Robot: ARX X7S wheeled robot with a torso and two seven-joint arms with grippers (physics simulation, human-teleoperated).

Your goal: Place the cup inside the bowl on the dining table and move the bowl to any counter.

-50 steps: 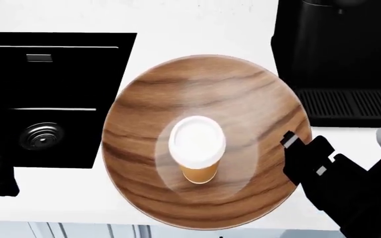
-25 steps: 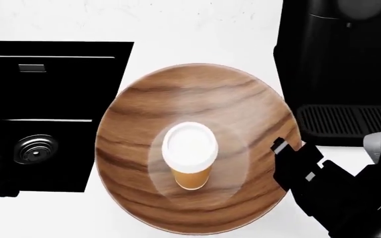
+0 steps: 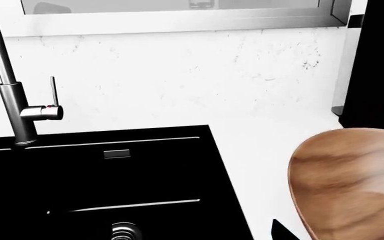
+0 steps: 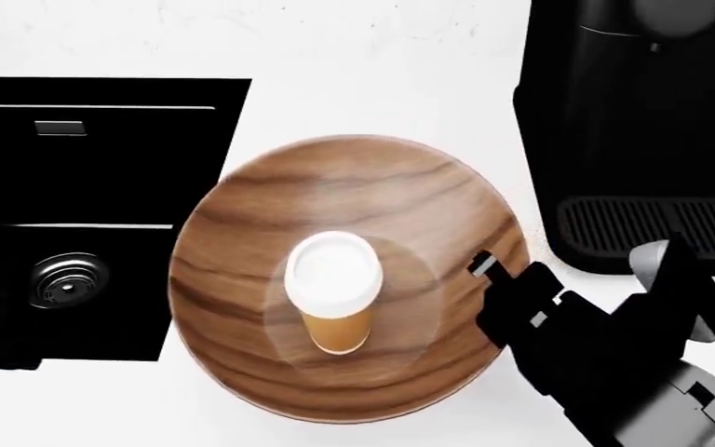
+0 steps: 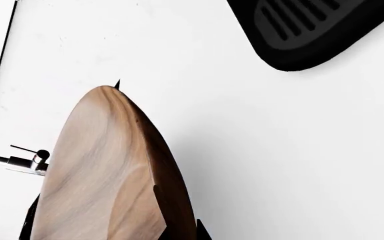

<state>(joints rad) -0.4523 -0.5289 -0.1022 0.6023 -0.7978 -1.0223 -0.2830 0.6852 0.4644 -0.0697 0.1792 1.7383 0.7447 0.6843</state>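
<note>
The wooden bowl (image 4: 370, 200) hangs over or rests on the white counter (image 4: 370, 56); I cannot tell whether they touch. The tan cup (image 4: 336, 328) with its white lid stands upright in the bowl's middle. My right gripper (image 4: 497, 279) is shut on the bowl's right rim. In the right wrist view its dark fingertips pinch the bowl (image 5: 105, 170) edge-on. The left wrist view shows the bowl (image 3: 352, 185) beside one dark fingertip (image 3: 282, 232) of my left gripper, set wide and holding nothing. The dining table is out of view.
A black sink (image 4: 85, 214) with a drain is set into the counter left of the bowl, with a grey faucet (image 3: 12, 100) behind it. A black coffee machine (image 4: 643, 112) and its drip tray (image 4: 655, 228) stand right of the bowl.
The bowl, with the cup in it and my right gripper on its rim, has shifted left in the head view and looks slightly smaller.
</note>
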